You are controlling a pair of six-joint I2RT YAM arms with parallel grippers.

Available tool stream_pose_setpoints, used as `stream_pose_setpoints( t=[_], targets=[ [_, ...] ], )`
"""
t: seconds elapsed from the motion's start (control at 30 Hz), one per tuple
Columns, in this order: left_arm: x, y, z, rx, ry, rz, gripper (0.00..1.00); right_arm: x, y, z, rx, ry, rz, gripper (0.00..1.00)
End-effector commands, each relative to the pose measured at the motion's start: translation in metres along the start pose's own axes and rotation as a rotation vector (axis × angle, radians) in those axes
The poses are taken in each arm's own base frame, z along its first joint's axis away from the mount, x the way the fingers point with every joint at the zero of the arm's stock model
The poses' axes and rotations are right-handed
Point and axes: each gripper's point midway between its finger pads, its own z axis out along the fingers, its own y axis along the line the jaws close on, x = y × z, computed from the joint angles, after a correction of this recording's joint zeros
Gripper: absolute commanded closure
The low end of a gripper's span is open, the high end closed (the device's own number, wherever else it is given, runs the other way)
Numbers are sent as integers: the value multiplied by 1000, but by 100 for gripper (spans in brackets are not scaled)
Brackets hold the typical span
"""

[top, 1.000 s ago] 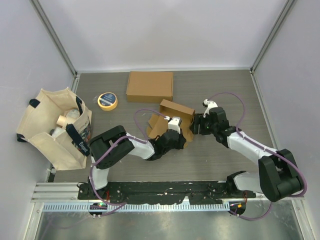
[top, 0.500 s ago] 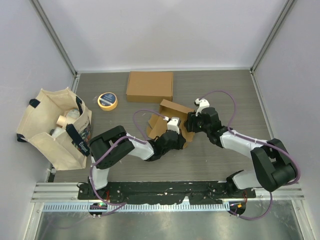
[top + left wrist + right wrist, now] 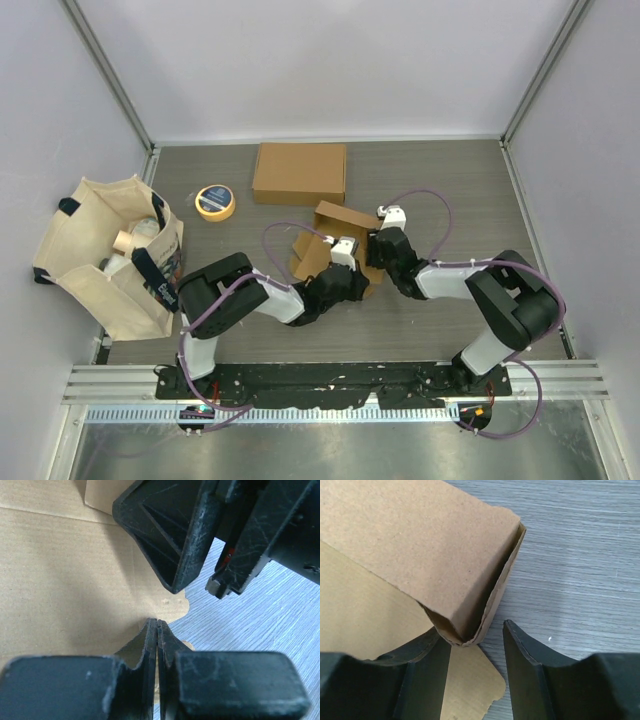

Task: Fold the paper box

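The paper box (image 3: 338,222) lies half-folded in the middle of the desk (image 3: 440,180), with both arms meeting at it. The left gripper (image 3: 157,625) has its jaws pressed together at the edge of a cardboard flap. I cannot tell if any cardboard is between them. The right gripper (image 3: 474,630) is open, and a raised corner of the box sits in its gap. A roll of tape (image 3: 215,201) lies to the upper left.

Reaching inward with both arms, wrists close; pinching left gripper (image 3: 157,630) closed, holding right gripper (image 3: 474,632) fingers apart.
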Motion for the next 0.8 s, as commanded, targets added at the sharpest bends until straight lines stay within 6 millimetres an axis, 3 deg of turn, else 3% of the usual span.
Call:
stream_pose_setpoints(
  t=[0.0,0.07,0.37,0.43,0.47,0.5,0.57,0.67,0.73,0.77],
  targets=[
    [17,30,-11,-85,51,75,93,-47,2,4,67,-172,32,49],
    [17,31,-12,-80,42,82,93,-51,1,4,75,-187,22,50],
    [-5,17,-23,-18,-19,111,91,-58,3,14,79,-233,-11,74],
    [-14,17,-30,-21,-35,120,84,-55,5,19,74,-218,-34,78],
    [-31,8,-39,3,-73,116,80,-54,5,20,75,-211,-42,81],
    [-40,8,-44,2,-94,135,69,-55,6,19,72,-212,-50,87],
    [-67,7,-64,-4,-153,128,59,-54,7,19,55,-212,-60,93],
    [-108,38,-96,-150,-268,110,50,-50,10,21,39,-193,-94,99],
    [-124,70,-115,-300,-340,110,47,-47,12,20,20,-183,-102,99],
    [-121,84,-124,-341,-353,110,47,-45,16,19,-7,-177,-100,99]
  ],
)
